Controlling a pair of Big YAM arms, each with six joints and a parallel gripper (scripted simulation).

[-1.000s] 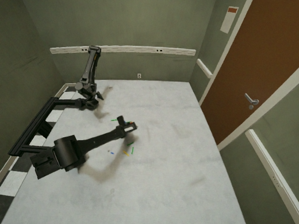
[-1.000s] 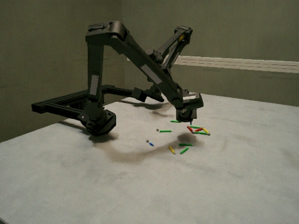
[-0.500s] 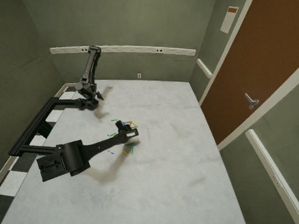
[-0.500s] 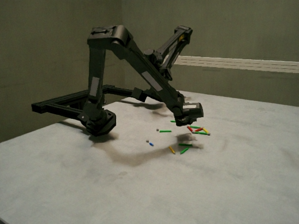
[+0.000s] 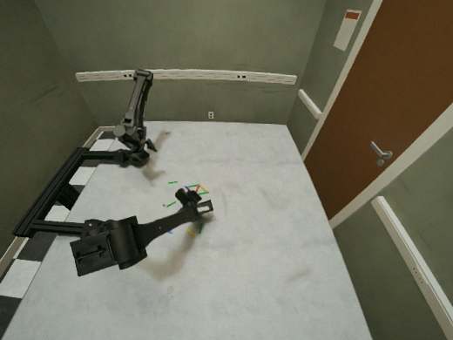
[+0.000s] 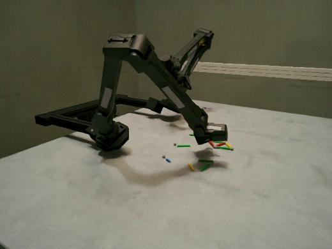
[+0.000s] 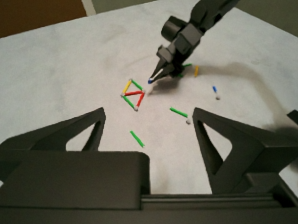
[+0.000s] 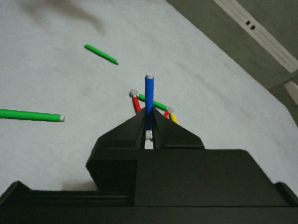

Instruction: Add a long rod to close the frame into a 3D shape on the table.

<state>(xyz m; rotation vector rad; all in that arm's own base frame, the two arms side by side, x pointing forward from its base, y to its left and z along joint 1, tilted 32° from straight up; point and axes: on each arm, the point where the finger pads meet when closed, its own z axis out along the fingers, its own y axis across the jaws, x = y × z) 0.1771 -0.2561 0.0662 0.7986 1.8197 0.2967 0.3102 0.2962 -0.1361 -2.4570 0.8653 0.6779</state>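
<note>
The frame [image 5: 198,188] [image 6: 221,145] [image 7: 132,94] [image 8: 155,104] is a small set of red, green and yellow rods joined by steel balls, lying on the table. My right gripper [image 5: 208,205] [image 6: 220,135] [image 7: 149,82] [image 8: 149,111] is shut on a blue rod [image 8: 148,95] [image 7: 150,79]. It holds the rod just above the table beside the frame, with the free end pointing toward it. I cannot tell whether the rod touches a ball. My left gripper [image 5: 150,146] [image 7: 148,112] is open and empty, well back from the frame near its own base.
Loose green rods [image 6: 183,145] [image 7: 136,138] [image 8: 101,54], a yellow rod [image 6: 190,166] [image 7: 196,70], a short blue rod [image 6: 168,160] [image 7: 215,91] and loose steel balls [image 6: 163,156] lie around the frame. The black arm mount [image 5: 52,187] runs along the table's edge.
</note>
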